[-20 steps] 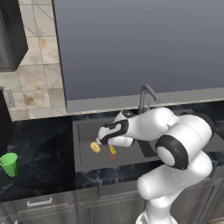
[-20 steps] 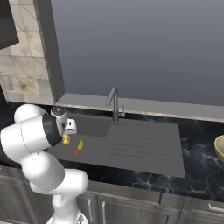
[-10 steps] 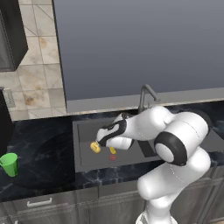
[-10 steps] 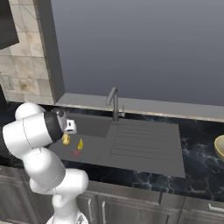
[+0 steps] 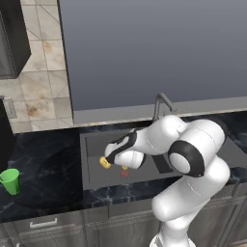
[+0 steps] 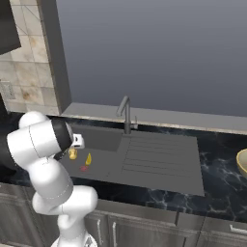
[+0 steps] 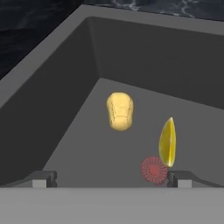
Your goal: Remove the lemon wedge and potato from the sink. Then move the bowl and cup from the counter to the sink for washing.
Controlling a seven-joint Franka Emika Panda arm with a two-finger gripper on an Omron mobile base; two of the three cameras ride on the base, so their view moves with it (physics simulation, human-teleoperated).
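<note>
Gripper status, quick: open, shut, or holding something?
Gripper: open, holding nothing; its fingers hang apart above the potato and lemon wedge in the sink.

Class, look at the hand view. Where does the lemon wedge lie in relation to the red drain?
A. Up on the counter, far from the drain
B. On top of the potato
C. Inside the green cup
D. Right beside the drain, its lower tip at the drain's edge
D. In the hand view the lemon wedge lies on the floor of the sink with its lower tip at the edge of the red drain, apart from the potato.
</note>
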